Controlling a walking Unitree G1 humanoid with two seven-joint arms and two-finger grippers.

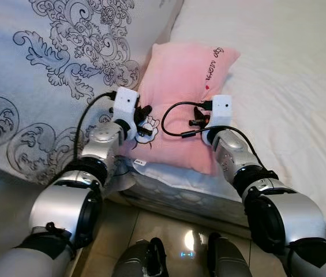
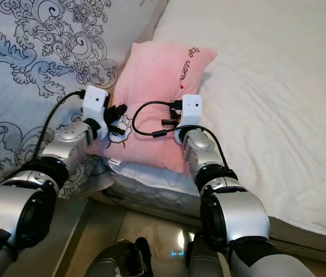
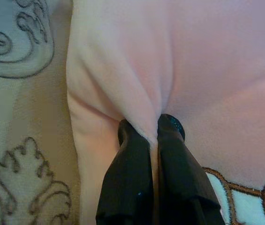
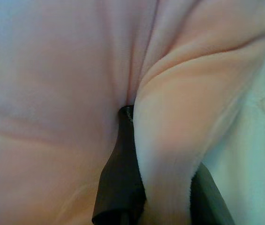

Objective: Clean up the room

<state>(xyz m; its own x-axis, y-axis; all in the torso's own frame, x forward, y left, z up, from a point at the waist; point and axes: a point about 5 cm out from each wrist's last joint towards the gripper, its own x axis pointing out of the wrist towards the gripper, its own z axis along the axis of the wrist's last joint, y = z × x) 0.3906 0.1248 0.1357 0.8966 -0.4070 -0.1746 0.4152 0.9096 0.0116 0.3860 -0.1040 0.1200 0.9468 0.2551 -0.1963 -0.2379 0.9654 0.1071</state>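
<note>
The white bed carries a patterned duvet, and the pink pillow lies at its near edge beside the duvet. The left gripper and right gripper each pinch a pillow fold, likely to lift it evenly.

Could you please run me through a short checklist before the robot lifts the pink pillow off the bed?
1. Left claw pinching a fold of the pink pillow: ok, fabric is squeezed between its black fingers.
2. Right claw gripping the pillow: ok, a thick fold sits between its fingers.
3. Both claws on opposite sides of the pillow's near end: ok.
4. Patterned quilt not caught in the left grip: ok in the left wrist view, only pink fabric is pinched.
5. Black cable free of the pillow: cannot tell, it loops just above the fabric.
6. How firm either grip is: cannot tell.
</note>
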